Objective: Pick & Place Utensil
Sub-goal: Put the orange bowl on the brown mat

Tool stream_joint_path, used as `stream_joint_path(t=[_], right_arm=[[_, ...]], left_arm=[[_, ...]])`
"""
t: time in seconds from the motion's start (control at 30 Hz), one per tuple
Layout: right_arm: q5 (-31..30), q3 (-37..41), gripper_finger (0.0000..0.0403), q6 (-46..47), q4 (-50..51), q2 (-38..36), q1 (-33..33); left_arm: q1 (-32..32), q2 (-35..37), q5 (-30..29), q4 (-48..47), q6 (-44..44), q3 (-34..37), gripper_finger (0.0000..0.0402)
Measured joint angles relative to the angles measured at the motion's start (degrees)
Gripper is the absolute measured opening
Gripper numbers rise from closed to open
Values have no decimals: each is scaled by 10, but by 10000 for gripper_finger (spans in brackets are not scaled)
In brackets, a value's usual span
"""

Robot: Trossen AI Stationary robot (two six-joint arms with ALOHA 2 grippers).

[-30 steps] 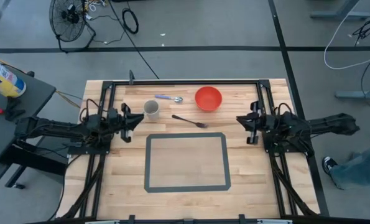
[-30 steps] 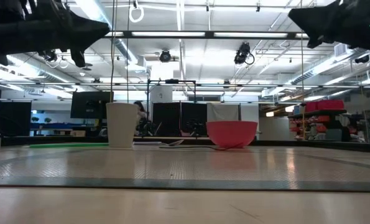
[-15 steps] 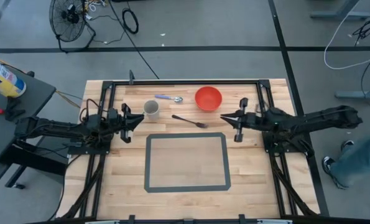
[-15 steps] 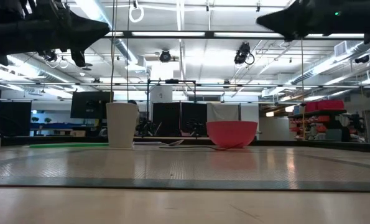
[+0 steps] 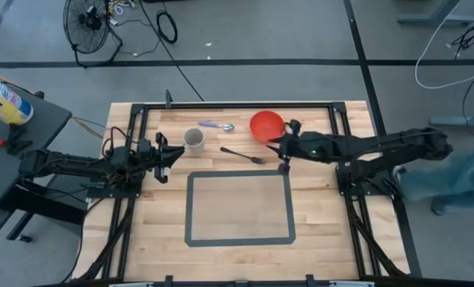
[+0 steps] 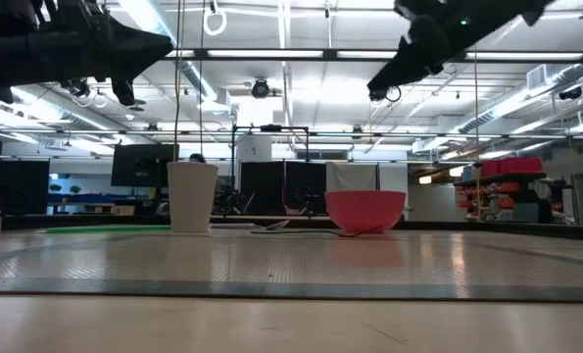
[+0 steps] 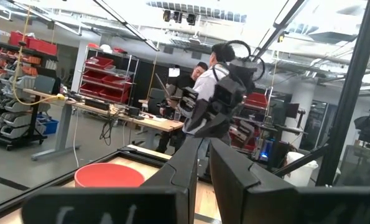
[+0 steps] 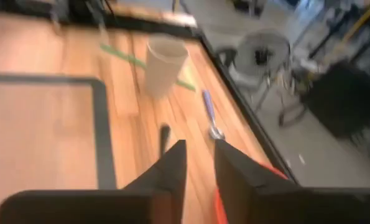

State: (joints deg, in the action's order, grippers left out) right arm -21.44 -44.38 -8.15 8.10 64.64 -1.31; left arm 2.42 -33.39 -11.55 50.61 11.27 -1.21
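Note:
A black fork [image 5: 243, 155] lies flat on the wooden table between a white cup [image 5: 193, 140] and a red bowl [image 5: 266, 126]. A spoon with a blue handle [image 5: 217, 126] lies farther back. My right gripper [image 5: 280, 153] hangs in the air just right of the fork's head and near the bowl, slanting down, with its fingers a little apart and nothing between them. In the right wrist view the fork's handle [image 8: 165, 138], the spoon [image 8: 211, 115] and the cup [image 8: 165, 64] lie ahead of its fingers. My left gripper [image 5: 163, 151] waits shut at the table's left edge.
A dark taped rectangle [image 5: 239, 207] marks the table's middle and near part. A black frame [image 5: 237, 104] runs around the table's edges. People stand at benches in the room beyond, seen in the left wrist view behind my right arm [image 7: 216, 106].
My right gripper has swung out from the table's right edge toward the fork and bowl, sinking a little, and has tipped from pointing up to slanting down. The utensils, cup and bowl have stayed where they were.

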Motion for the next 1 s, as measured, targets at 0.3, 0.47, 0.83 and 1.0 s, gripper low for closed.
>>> stream_joint_path(t=[0.3,0.47,0.83,1.0], right_arm=[[48,-102,226,-8,175,85,-50],[84,-110,252,-44,186,141,-80],[75,-110,220,-71,177,241,-149],[78,-110,209,-75,165,268,-161]], left_arm=[[0,0,0,-1,0,0,48],[0,0,0,-4,0,0,48],[0,0,0,-3,4,0,48],[0,0,0,-3,5,0,48]])
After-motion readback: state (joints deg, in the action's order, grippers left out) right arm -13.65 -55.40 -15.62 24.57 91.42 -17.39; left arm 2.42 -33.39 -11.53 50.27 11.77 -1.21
